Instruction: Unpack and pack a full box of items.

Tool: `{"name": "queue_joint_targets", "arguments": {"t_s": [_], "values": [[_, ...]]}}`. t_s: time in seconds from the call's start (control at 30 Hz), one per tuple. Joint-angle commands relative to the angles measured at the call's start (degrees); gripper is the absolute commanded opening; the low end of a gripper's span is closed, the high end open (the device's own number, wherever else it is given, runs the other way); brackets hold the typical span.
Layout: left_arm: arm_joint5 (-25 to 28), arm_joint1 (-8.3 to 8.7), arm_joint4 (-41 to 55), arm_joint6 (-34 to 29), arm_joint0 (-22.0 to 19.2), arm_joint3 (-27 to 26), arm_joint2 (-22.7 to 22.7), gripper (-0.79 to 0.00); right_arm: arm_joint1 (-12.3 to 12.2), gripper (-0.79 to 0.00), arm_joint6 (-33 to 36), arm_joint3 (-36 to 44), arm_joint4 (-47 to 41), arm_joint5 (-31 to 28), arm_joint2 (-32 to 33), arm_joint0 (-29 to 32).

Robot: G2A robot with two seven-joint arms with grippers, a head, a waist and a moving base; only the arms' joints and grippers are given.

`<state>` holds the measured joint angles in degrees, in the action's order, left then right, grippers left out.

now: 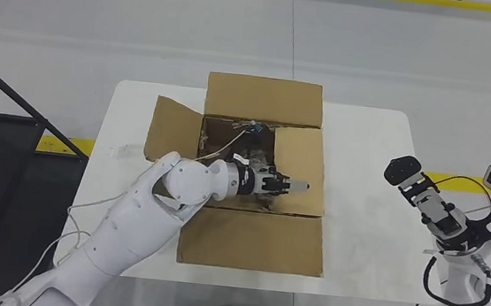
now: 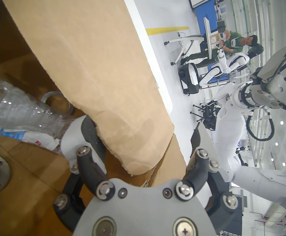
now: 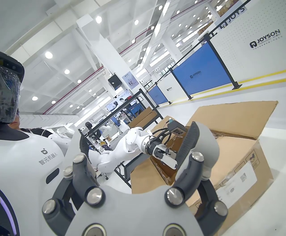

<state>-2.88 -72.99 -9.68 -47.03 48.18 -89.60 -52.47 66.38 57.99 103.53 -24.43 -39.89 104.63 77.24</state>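
Unpacking looks barely begun — your left gripper [image 1: 288, 186], jaws apart, straddles the box's [image 1: 264, 99] 3 o'clock flap [image 2: 107, 89]; a plastic bottle [image 2: 26, 111] lies inside. Right gripper [image 3: 137, 134] hangs spread, empty, at the table's [image 1: 360, 164] 3 o'clock.

Right pincer [image 3: 136, 131] spread wide, cardboard box [image 3: 241, 156] beyond

You're looking at a box [image 1: 264, 99] of matt brown corrugated cardboard, rough and ragged along its flap edges. The bottle [image 2: 24, 107] is clear, crinkled, glossy plastic. The left gripper [image 2: 143, 129] has smooth white plastic fingers [image 2: 69, 143] with black ribbed rubber pads [image 2: 90, 134], set on matt grey metal. The table [image 1: 360, 164] is smooth and white.
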Motion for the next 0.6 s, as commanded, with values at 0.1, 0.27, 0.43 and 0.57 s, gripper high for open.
{"name": "queue_joint_targets", "arguments": {"t_s": [0.1, 0.27, 0.43, 0.57], "values": [[0.35, -0.03, 0.39, 1.08, 0.58, -0.99, -0.45, 0.000, 0.00, 0.000, 0.00, 0.00, 0.00, 0.00, 0.00, 0.00], [-0.50, 0.33, -0.44, 1.06, 1.91, -2.87, -1.58, 0.000, 0.00, 0.000, 0.00, 0.00, 0.00, 0.00, 0.00, 0.00], [-0.32, 0.31, 0.31, 2.29, 2.92, -3.96, -1.95, 0.000, -0.07, 0.000, -1.12, 0.57, 1.03, 1.22, -0.27, 0.18], [-0.01, 0.22, 0.33, 3.72, 3.34, -5.39, -2.02, 0.000, -0.38, 0.000, -2.63, -1.41, 4.80, 3.61, -0.46, -0.66]]}}
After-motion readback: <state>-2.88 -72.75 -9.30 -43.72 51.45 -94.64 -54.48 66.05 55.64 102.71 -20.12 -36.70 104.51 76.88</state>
